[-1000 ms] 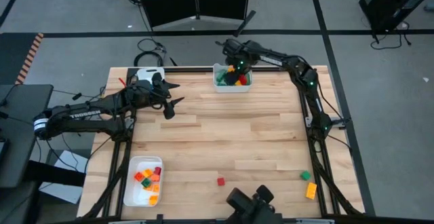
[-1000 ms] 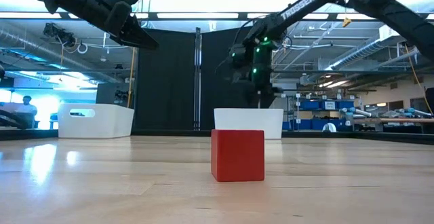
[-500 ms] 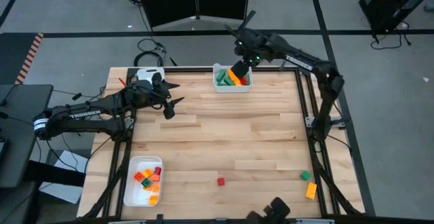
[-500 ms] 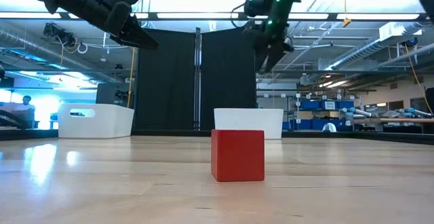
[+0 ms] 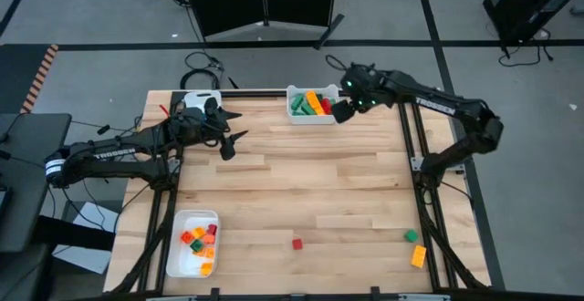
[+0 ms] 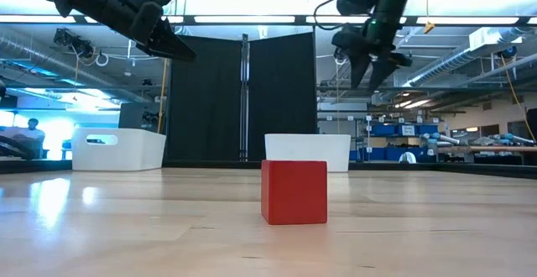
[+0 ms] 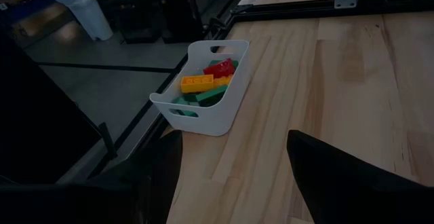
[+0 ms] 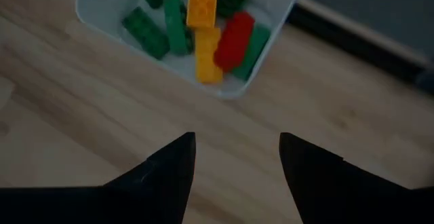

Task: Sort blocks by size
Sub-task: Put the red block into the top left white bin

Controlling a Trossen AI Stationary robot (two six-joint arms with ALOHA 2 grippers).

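Mostly sorted: long blocks [image 5: 314, 103] sat in the far tray [image 5: 294, 117], small ones in the near tray [image 5: 180, 257]. Left on the worktop [image 5: 301, 182]: a red cube [image 5: 297, 243], a green block [image 5: 411, 235] and an orange block [image 5: 418, 255]. My right gripper [image 5: 339, 109] hung beside the far tray, open and empty; left gripper [image 5: 230, 129] idled open.

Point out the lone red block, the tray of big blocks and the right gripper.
red block [image 5: 297, 243], high view, its top face
tray of big blocks [image 5: 294, 117], high view, its near rim
right gripper [image 8: 237, 159], right wrist view, gap between its open fingers
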